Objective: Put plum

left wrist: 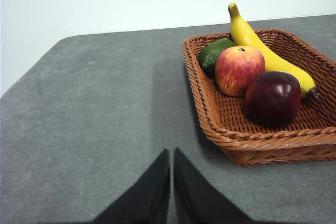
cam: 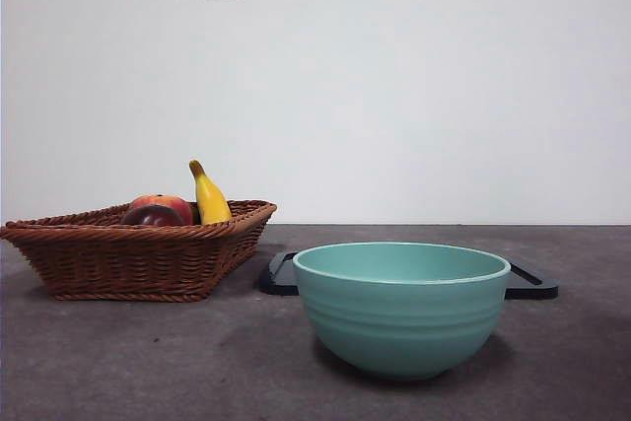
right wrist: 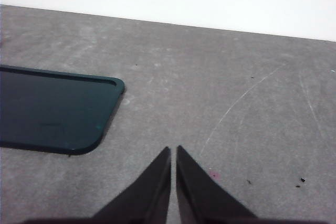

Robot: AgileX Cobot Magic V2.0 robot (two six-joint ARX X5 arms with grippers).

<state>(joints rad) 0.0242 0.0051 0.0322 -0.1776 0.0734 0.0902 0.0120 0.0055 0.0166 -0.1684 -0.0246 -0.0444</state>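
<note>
Plum (left wrist: 272, 97): rests in the near corner of the wicker basket (left wrist: 252, 142), touching the red-yellow peach-like fruit (left wrist: 239, 69) and lying beside the banana (left wrist: 262, 51); a green fruit (left wrist: 214, 54) sits behind them. Not yet grasped.
Destination: not stated in the task; judged to be the teal bowl (cam: 401, 308) or the dark tray (right wrist: 52, 108) behind it.
Risk, wrong pick: the peach-like fruit touches the plum, so a descent slightly off line could close on it instead.
Risk, slip: the plum's skin looks glossy and round; a pinch off its widest line could squeeze it out of the jaws.
Risk, basket: the raised woven rim stands close to the plum; a low approach could catch the rim and drag the basket.
Left gripper (left wrist: 171, 153): jaws pressed together, empty, above bare table, near the basket but apart from it.
Right gripper (right wrist: 173, 150): jaws pressed together, empty, over bare table beside the tray's corner.
Front view: neither arm appears.
</note>
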